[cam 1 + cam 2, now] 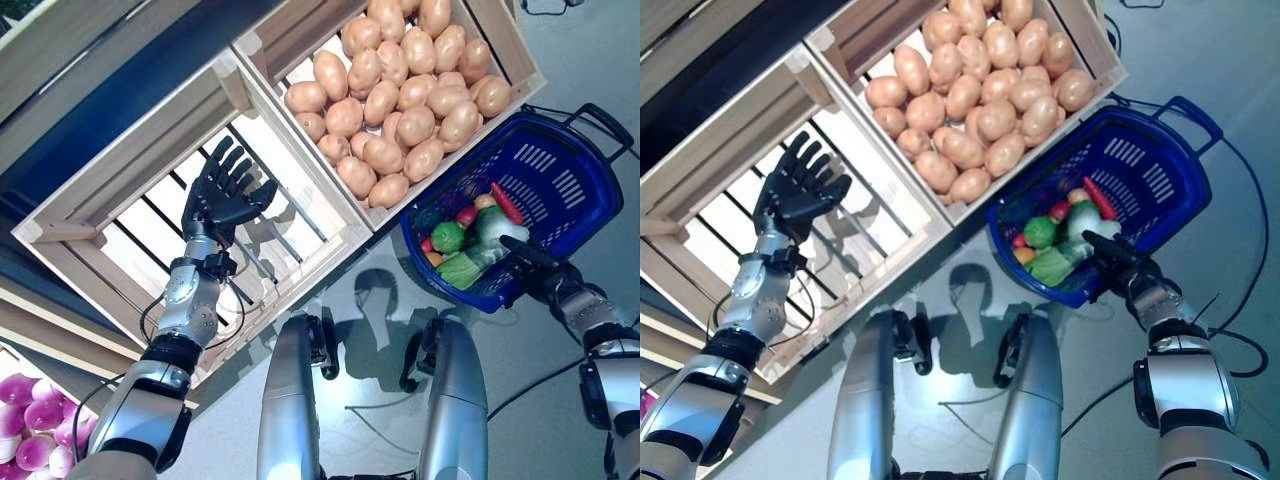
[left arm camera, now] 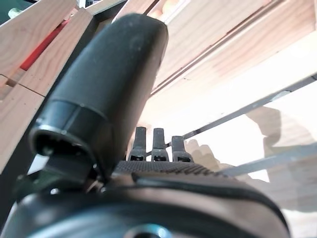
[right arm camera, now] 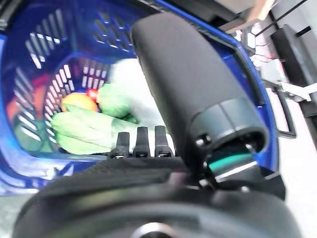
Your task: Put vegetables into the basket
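Blue plastic basket (image 1: 560, 180) holds mixed vegetables (image 1: 470, 240); right hand (image 1: 530, 265) rests straight-fingered on its near rim; left hand (image 1: 225, 195) hovers open over an empty wooden crate (image 1: 120, 190); best move it right toward the potatoes (image 1: 400, 90) and grip 1 firmly.

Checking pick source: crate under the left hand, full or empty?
Empty: only bare slats show in the crate under the open left hand; nothing held.
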